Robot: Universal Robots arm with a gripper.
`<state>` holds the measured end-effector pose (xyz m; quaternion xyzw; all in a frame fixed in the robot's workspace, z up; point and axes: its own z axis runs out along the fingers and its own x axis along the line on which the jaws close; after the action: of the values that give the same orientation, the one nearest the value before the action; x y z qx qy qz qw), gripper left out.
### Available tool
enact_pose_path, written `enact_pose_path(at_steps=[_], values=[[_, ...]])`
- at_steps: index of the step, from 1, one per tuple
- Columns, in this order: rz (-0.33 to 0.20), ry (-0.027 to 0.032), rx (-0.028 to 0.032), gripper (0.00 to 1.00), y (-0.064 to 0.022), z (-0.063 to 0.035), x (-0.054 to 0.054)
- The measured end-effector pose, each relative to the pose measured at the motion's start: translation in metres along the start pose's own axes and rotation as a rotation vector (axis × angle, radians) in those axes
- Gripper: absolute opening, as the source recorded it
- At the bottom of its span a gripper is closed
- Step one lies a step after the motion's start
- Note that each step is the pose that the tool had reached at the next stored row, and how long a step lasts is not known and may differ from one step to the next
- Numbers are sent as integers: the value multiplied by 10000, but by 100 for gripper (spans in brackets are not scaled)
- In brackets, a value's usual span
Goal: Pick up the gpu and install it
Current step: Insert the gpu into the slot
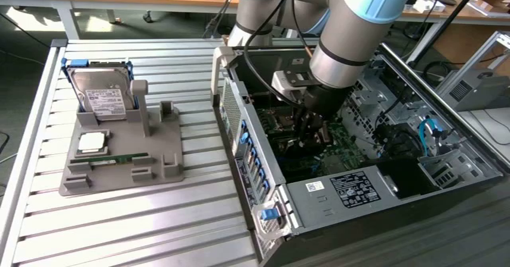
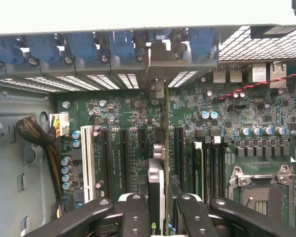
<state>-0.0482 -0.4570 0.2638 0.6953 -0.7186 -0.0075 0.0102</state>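
Ribbed silvery metal slats make up the work table [image 1: 119, 219], and on it sit a grey moulded plastic parts holder [image 1: 119, 159] and an open black desktop computer case [image 1: 359, 159] lying on its side, so its green motherboard [image 2: 133, 123] faces up where I can reach it. My arm reaches down into the case, and my black-fingered gripper [image 2: 158, 207] is closed on the gpu [image 2: 160, 148], a thin dark circuit card seen edge-on in the wrist view, with its silvery metal bracket [image 2: 158, 89] at the end toward the perforated rear wall of the case. I hold the card upright on its long edge, because that is how it has to meet the long black expansion slots [image 2: 124, 148] running across the board; it stands among them, and whether its lower edge is already seated I cannot tell. The bracket lines up with the row of blue plastic slot clips [image 2: 84, 47] along the rear wall (their smooth plastic stands out against the stamped mesh beside them). Back on the holder, a boxy silver hard drive with a white label [image 1: 102, 94] leans in its cradle, and a narrow green memory stick [image 1: 111, 157] lies flat near the holder's front.
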Motion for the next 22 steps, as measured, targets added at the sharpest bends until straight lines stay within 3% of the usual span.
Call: enact_pose_path(at_steps=[22], values=[[-27, 2, -1, 27, 16, 1, 1]])
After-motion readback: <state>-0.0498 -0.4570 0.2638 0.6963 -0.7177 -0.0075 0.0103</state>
